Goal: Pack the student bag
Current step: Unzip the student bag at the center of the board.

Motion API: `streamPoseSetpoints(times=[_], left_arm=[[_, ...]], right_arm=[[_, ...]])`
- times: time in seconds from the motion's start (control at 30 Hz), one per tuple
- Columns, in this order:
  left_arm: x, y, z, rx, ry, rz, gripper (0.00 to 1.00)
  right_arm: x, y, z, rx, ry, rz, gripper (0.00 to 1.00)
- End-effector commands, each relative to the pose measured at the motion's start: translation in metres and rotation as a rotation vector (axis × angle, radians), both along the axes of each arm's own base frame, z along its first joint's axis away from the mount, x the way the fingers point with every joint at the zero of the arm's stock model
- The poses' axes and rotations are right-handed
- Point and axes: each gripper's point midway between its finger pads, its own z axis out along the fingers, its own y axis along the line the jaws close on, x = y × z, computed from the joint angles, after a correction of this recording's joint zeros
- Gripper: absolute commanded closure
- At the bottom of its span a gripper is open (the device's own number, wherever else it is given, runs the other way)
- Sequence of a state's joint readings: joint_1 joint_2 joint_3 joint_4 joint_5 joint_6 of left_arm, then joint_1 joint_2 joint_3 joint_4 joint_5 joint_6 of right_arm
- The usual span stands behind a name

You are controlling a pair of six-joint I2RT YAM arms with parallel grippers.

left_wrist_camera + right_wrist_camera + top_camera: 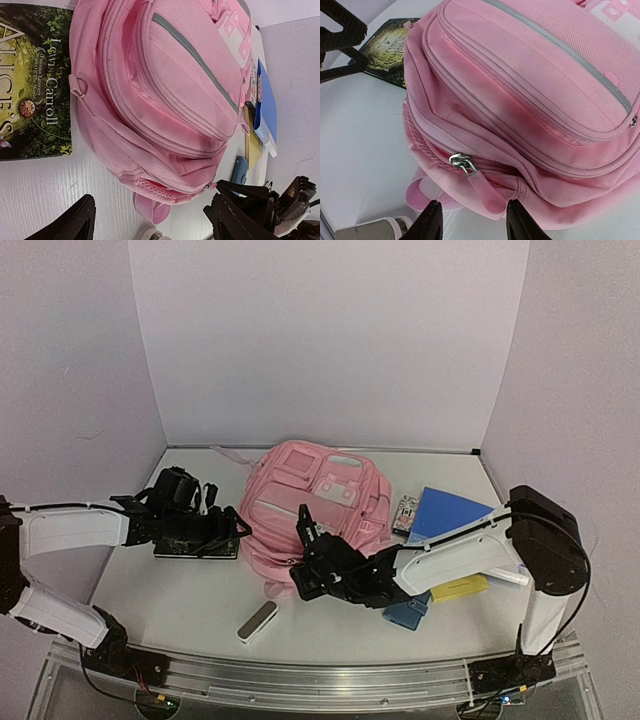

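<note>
The student bag (310,502), a soft pink backpack with grey strips, lies flat mid-table. My right gripper (303,537) sits at its near edge. In the right wrist view the right gripper (472,225) is open. The pink zip pull (487,190) hangs from a metal slider (460,161) just above the gap between the fingers, touching neither. The zip left of the slider is parted, showing mesh. My left gripper (228,530) hovers beside the bag's left side, over a book. It is wide open (155,225) with only table, a pink strap loop (152,207) and the end of a white oblong item between its fingers.
A dark "Alice's" book (195,543) lies left of the bag under the left gripper. A white oblong item (257,622) rests near the front edge. Right of the bag are a blue folder (450,512), a small card (405,515), a yellow item (458,588) and a blue case (405,613).
</note>
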State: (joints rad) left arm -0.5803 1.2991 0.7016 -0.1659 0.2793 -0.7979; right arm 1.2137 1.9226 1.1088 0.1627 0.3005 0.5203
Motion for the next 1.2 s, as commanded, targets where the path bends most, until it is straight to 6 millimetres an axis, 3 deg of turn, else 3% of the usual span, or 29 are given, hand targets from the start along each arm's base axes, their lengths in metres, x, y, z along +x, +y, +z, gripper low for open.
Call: streamPoseSetpoints(times=[0.0,0.37,0.67,0.87,1.17], left_arm=[[0.012,-0.006,0.004,-0.057,-0.012,0.019,0.2],[0.034,-0.009,-0.022,-0.008,0.04,0.036,0.24],[0.055,-0.013,-0.022,-0.012,0.006,0.038,0.37],[0.071,-0.012,-0.03,-0.002,0.006,0.04,0.61],[0.083,-0.012,-0.032,0.019,-0.003,0.043,0.97]], right_arm=[[0.01,0.002,-0.001,-0.039,-0.02,-0.046,0.57],[0.02,0.004,-0.009,-0.088,-0.064,-0.068,0.64],[0.024,0.009,-0.009,-0.117,-0.095,-0.042,0.83],[0.022,0.016,-0.002,-0.102,-0.108,0.0,1.0],[0.014,0.014,0.014,0.016,-0.078,0.062,1.0]])
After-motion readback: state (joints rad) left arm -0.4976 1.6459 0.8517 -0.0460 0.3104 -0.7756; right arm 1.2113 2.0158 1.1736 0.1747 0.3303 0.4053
